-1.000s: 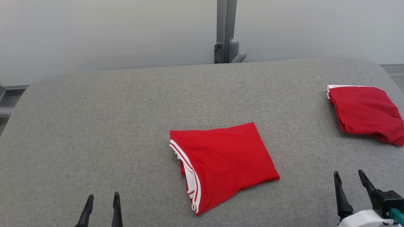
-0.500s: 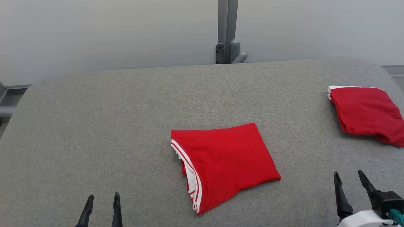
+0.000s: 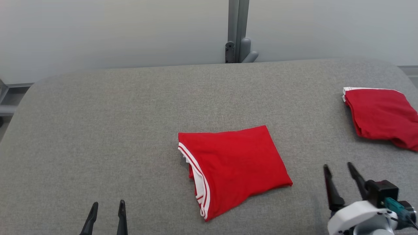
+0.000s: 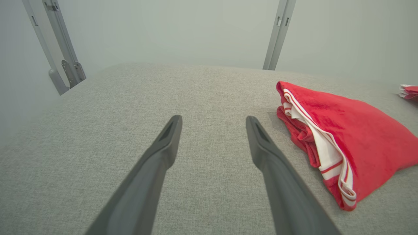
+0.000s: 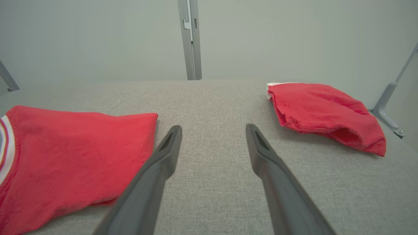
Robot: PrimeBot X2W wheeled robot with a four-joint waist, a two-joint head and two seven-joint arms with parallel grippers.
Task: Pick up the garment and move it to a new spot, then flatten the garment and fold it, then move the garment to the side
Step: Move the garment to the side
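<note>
1. You've got the folded red garment lying flat on the grey counter, straight out in front of the grey post and well toward the near edge.
2. Look at its trim: the white-striped edge, layers stacked, faces left of the post's line. The plain red side faces right.
3. Your left hand sits far to the left of the post, closer to you than the garment. Its fingers are spread wide with nothing between them, and it is clear of the cloth.
4. Your right hand is out to the right of the post, also at the near side. Its fingers are wide apart and empty, over bare counter, near the garment's right corner but not touching it.
5. A second red garment, loosely folded, lies far right of the post by the counter's right edge, well apart from the first.
</note>
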